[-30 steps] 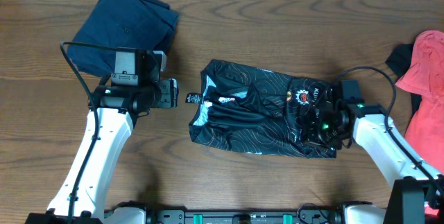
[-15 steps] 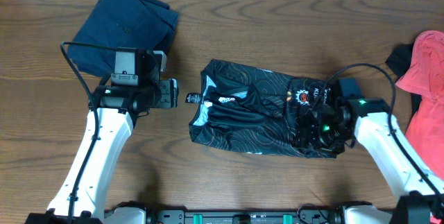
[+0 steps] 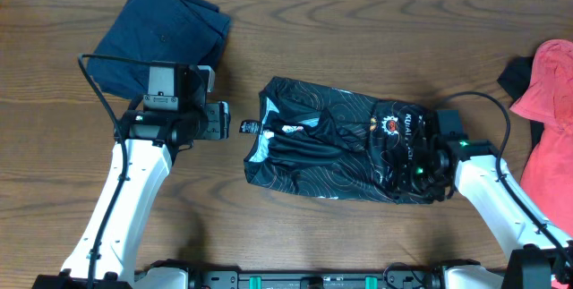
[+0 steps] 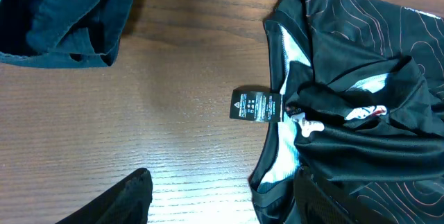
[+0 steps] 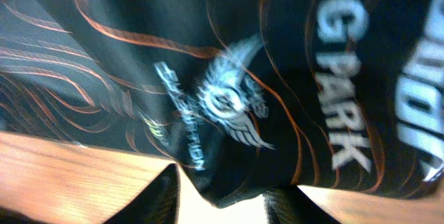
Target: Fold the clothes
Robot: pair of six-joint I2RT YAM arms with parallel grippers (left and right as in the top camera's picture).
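Black jersey (image 3: 322, 146) lies crumpled at the middle of the table (image 3: 54, 191); at its near right hem the right gripper (image 5: 225, 202) straddles the edge, grip not discernible, and catching only one layer would drag the pile askew. Further off, the left gripper (image 3: 226, 121) hangs spread and empty beside the collar tag (image 4: 257, 105), leaving that end unanchored
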